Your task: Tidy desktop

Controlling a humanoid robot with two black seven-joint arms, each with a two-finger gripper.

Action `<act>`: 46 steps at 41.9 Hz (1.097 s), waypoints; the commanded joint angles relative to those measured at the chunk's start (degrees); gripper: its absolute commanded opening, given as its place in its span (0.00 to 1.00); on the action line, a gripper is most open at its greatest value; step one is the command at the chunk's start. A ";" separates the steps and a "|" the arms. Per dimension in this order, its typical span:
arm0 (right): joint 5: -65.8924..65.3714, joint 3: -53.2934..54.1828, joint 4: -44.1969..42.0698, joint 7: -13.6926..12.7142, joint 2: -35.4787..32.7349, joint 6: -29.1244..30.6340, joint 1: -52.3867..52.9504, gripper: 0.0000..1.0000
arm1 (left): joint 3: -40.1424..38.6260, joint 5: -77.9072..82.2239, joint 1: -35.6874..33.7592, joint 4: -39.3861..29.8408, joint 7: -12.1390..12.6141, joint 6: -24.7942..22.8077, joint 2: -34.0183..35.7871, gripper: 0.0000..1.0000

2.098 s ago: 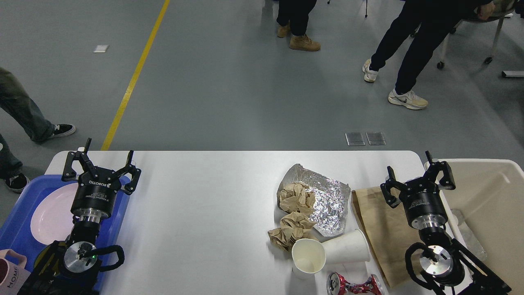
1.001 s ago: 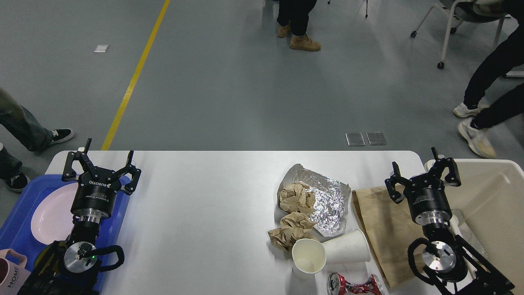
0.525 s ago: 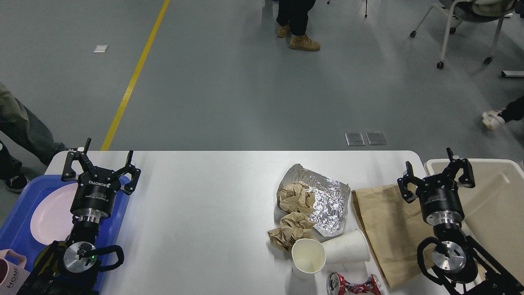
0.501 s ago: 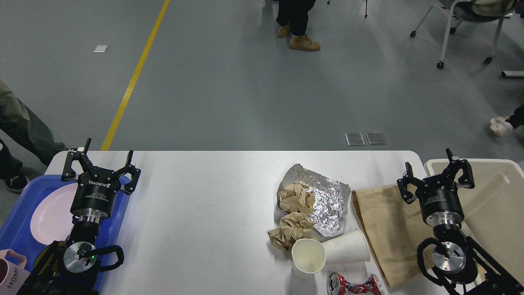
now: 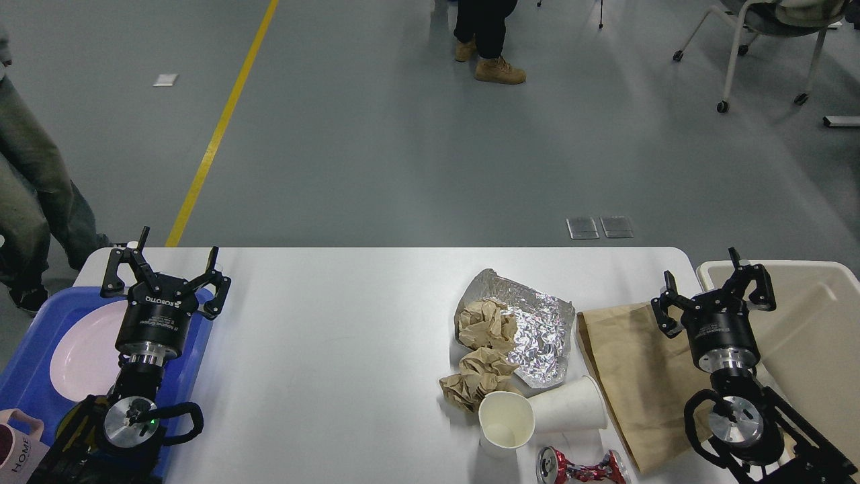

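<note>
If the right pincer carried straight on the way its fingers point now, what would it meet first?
Probably nothing: the right pincer, open and empty, points away from the robot over the gap between the desktop and the beige bin. Depth is unclear, so the bin's rim could be clipped.

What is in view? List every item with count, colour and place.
desktop: 1, white, centre
foil: 1, silver, right of centre
paper wads: 2, brown, on and beside foil
cups: 2, white, near edge; one upright, one lying
can: 1, red, crushed, near edge
bag: 1, brown, flat, right
bin: 1, beige, far right
tray: 1, blue, far left
plate: 1, pink, in tray
mug: 1, pink, bottom left
left gripper: open, over tray
right gripper: open, at bin's edge
</note>
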 commanded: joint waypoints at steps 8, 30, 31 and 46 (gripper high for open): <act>0.79 -14.17 -0.34 0.18 -11.46 -0.07 6.66 1.00 | 0.00 -0.01 0.00 0.00 0.00 0.00 0.00 0.97; 17.32 -72.50 -0.34 0.18 -31.51 0.81 43.39 1.00 | 0.00 -0.01 0.00 0.00 0.00 0.00 0.00 0.97; 17.32 -76.28 -0.42 0.18 -31.51 0.72 45.06 1.00 | 0.00 -0.01 0.00 0.00 0.00 0.00 0.00 0.97; 17.49 -119.71 0.37 0.35 -25.11 11.16 73.45 1.00 | 0.00 -0.01 0.00 0.00 0.00 0.00 0.00 0.97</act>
